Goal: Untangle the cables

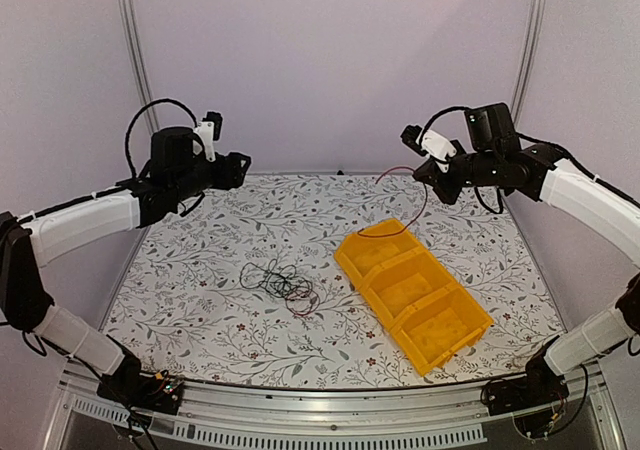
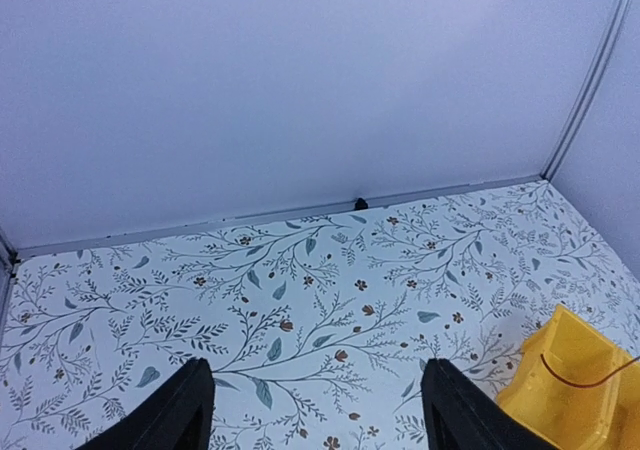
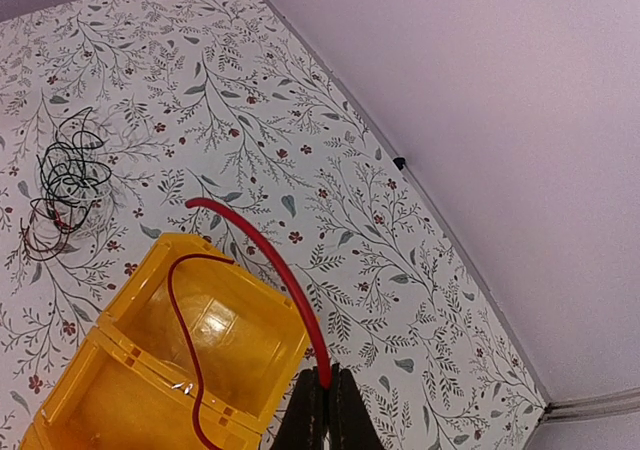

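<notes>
Floral table (image 1: 200, 270): yellow bin (image 1: 440, 320), cable tangle (image 1: 283, 285)

Table surface (image 1: 220, 220): pale covering printed with leaves and flowers, lying flat. 1 yellow plastic bin (image 1: 412, 292) sits right of centre, set diagonally, divided into 3 compartments in a row. Plain pale walls (image 1: 330, 60) close the back and both sides. 2 metal posts (image 1: 133, 50) stand at the rear corners. 1 small black item (image 2: 360, 205) lies at the back wall's foot, possibly a fastener. A metal rail (image 1: 330, 415) runs along the near edge.
</notes>
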Robot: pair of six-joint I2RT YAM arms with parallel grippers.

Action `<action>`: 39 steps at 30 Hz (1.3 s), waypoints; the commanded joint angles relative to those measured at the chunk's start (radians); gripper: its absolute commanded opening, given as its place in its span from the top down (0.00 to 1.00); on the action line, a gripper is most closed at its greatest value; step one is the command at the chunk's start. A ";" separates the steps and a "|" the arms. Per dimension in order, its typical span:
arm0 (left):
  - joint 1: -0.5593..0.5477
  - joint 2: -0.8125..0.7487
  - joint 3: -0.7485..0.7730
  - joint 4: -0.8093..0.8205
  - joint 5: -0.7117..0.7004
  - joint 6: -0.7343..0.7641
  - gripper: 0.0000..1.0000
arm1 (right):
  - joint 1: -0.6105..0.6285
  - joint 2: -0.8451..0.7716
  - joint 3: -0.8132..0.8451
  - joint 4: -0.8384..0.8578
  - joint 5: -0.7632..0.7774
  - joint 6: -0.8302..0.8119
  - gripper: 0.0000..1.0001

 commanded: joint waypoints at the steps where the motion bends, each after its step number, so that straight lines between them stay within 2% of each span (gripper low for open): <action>1: -0.002 -0.067 -0.017 0.069 0.009 0.025 0.27 | -0.005 -0.002 0.027 -0.046 0.013 -0.001 1.00; 10: -0.002 -0.078 -0.022 0.063 0.007 0.030 0.26 | -0.005 -0.039 0.029 -0.110 0.015 -0.013 1.00; 24: 0.001 -0.068 -0.017 0.053 0.006 0.026 0.26 | -0.005 -0.068 -0.009 -0.112 0.005 -0.019 1.00; 39: 0.000 -0.074 -0.016 0.049 0.024 0.017 0.26 | -0.005 0.187 0.065 -0.021 0.005 0.001 1.00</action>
